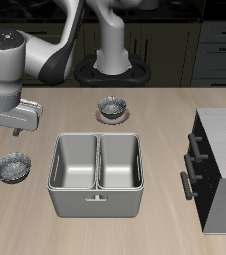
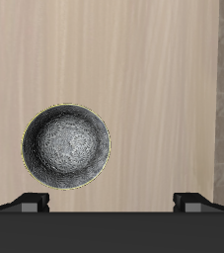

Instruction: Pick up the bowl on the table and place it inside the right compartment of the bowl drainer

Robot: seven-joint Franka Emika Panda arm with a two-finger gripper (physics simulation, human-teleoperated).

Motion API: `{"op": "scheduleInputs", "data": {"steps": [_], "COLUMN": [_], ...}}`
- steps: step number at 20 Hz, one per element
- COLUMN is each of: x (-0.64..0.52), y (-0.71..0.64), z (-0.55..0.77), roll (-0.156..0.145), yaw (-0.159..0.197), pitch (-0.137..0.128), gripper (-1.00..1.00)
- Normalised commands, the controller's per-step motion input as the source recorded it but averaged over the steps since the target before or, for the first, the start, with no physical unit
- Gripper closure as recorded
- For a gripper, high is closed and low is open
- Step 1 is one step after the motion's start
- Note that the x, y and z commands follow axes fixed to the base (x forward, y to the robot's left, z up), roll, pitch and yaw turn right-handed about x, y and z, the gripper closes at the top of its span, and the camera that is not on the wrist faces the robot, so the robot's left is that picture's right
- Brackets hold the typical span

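While the small round silvery-grey ribbed bowl (image 1: 12, 167) rests alone on the pale wooden desk (image 1: 164, 110) beside the grey metal two-well bowl drainer (image 1: 97, 175), the claw (image 2: 112, 201) hovers above it, spread wide and empty, evidently to straddle its rim. Both wells stand vacant.

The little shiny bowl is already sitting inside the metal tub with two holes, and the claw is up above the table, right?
Not quite. The bowl isn't inside the bowl drainer; it sits on the table beside it, as the exterior view shows. Both wells look empty. The claw is above the table, over the bowl, open.
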Motion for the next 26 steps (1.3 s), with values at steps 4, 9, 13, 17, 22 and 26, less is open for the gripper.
{"op": "scheduleInputs", "data": {"steps": [4, 9, 13, 17, 22, 26], "x": [-0.04, 0.0, 0.05, -0.03, -0.02, 0.0], "y": [0.04, 0.0, -0.1, 0.03, -0.01, 0.0], "z": [-0.21, -0.25, -0.45, -0.33, -0.32, -0.4], "roll": [0.021, -0.009, -0.019, 0.01, -0.013, -0.027], "yaw": [-0.03, -0.026, -0.025, -0.023, -0.01, 0.012], "pitch": [-0.017, 0.021, 0.04, 0.0, -0.001, 0.0], "gripper": [-1.0, -1.0, -1.0, -1.0, -1.0, -1.0]}}
